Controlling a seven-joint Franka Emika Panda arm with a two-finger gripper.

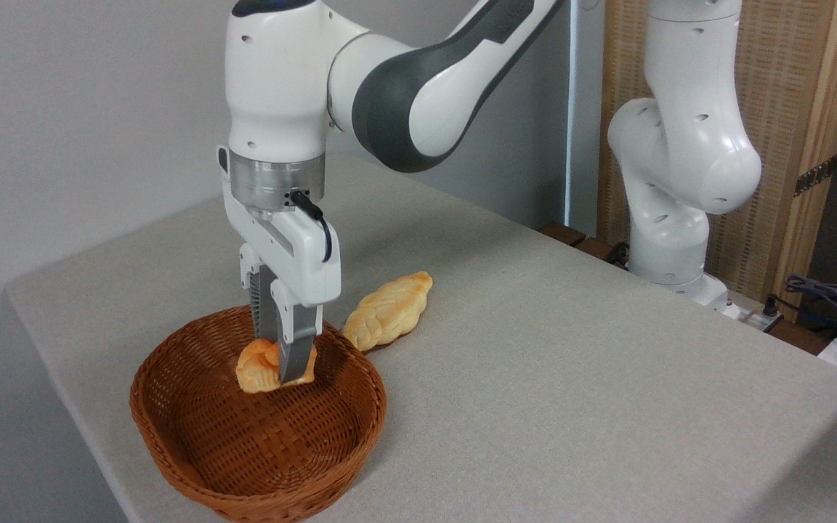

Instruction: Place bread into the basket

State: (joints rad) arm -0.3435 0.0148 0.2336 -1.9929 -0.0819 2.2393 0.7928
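So on the left there's the basket (244, 443), sitting near the front-left corner of the table (571, 378). The gripper (284, 363) is pointing straight down into the back part of it, with the fingers (295, 356) opening around the bun (267, 367). The bun is inside the basket's outline, below rim height I think, but I can't tell if its underside is touching the weave or hanging just above it. It looks a bit tilted between the fingers, with one lobe sticking out to the left.

Just right of the basket there's a paler braided loaf (388, 311) lying on the table, close to the rim but outside it. Not our target, leave it alone.

Further right is the arm's base (673, 240), well apart from everything.

My take on doing this step well: lower gently until the bun rests on the basket floor, then open the fingers wide enough that it doesn't stick to one of them. Dropping from height could make it roll toward the wall. Then lift straight up so the fingers clear the back rim and don't drag the basket or nudge the loaf
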